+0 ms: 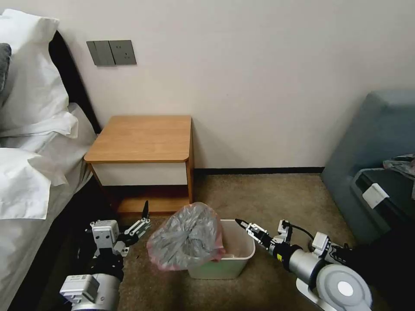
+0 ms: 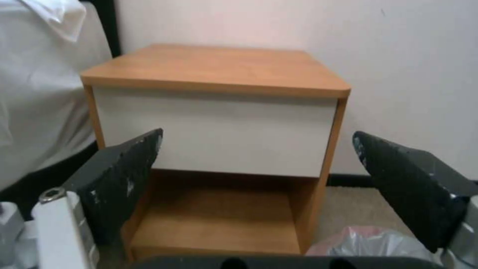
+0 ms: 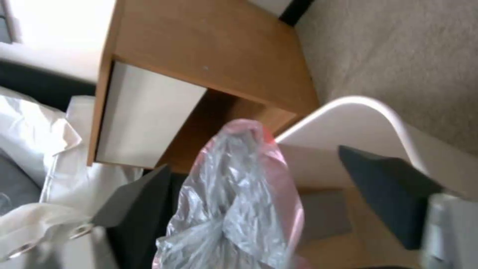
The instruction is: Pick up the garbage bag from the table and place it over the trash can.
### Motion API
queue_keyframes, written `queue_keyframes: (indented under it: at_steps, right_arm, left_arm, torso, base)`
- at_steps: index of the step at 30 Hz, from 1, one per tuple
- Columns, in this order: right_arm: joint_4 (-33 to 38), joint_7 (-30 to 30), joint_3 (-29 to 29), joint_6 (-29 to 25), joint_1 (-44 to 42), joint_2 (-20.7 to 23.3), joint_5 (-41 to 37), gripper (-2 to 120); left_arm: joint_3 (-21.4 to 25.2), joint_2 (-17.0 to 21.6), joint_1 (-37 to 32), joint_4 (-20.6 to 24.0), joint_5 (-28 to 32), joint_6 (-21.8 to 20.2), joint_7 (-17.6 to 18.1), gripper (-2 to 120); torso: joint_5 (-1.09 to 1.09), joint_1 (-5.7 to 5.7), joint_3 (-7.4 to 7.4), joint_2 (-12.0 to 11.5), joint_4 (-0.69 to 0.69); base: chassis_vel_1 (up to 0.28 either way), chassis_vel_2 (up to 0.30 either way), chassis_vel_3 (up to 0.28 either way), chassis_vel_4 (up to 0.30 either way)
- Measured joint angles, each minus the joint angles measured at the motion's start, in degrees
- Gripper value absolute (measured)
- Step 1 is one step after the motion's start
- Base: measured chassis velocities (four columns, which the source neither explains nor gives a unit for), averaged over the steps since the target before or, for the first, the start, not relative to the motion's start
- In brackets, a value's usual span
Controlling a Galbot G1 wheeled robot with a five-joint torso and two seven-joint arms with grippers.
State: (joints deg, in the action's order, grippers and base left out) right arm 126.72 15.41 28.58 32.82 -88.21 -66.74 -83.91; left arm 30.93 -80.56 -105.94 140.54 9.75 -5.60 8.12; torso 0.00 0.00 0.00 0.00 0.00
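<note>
A crinkly grey garbage bag with a pink rim sits bunched over the left side of the small cream trash can on the carpet, in front of the bare wooden table. The left gripper hovers just beside the bag with its fingers spread wide and holding nothing; the right gripper hangs over the bin's right rim, also spread wide. Because only one side seems draped, the light bag could slide off or collapse inward.

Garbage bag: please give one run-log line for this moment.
garbage bag draped on trash can left rim | left gripper open | right gripper open
</note>
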Motion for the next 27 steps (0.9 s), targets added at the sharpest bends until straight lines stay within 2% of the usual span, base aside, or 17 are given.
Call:
queue_keyframes:
  at_steps: [2,8,10,12,14,20,27]
  right_arm:
    - [0.4,0.0,0.2,-0.3,-0.1,-0.4,0.4,98]
    - [0.4,0.0,0.1,-0.8,-0.1,-1.6,1.6,100]
    - [0.3,0.0,0.0,-1.0,0.1,-2.3,1.9,100]
    - [0.3,0.0,0.0,-1.0,0.2,-2.4,2.0,100]
    - [-0.1,0.1,0.0,-1.2,0.7,-2.9,2.3,100]
    - [-0.6,0.2,-0.2,-1.2,1.5,-3.3,2.6,100]
    - [-0.5,0.2,-0.1,-1.7,0.5,-4.8,4.4,100]
  left_arm:
    - [-0.6,0.5,0.0,-0.4,0.1,-0.3,0.0,100]
    - [-2.6,1.5,-0.2,-2.1,-0.9,-1.0,-0.1,100]
    - [-4.9,2.3,-0.2,-3.3,-1.5,-2.7,1.9,100]
    - [-5.3,2.4,-0.2,-3.4,-1.5,-3.2,2.4,99]
    - [-8.0,3.5,0.0,-4.3,-1.5,-5.6,5.6,98]
    - [-10.2,4.3,0.5,-5.2,-1.5,-6.4,7.2,95]
    - [-15.2,5.5,2.0,-7.0,-0.6,-8.6,10.2,93]
  torso:
    - [0.00,0.00,0.00,0.0,0.00]
    - [0.01,0.00,0.00,0.0,0.00]
    - [0.00,0.00,0.00,0.0,0.00]
    - [0.00,0.00,0.00,0.0,0.00]
    - [0.00,0.00,0.00,0.0,0.00]
    - [0.01,0.00,0.00,0.0,0.01]
    - [0.00,0.00,0.00,0.0,0.00]
  base:
    - [0.000,0.000,0.000,0.000]
    - [0.000,0.000,0.000,0.000]
    - [0.000,0.000,0.000,0.000]
    - [0.000,0.000,0.000,0.000]
    - [0.000,0.000,0.000,0.000]
    - [0.000,0.000,0.000,0.000]
    - [0.000,0.000,0.000,0.000]
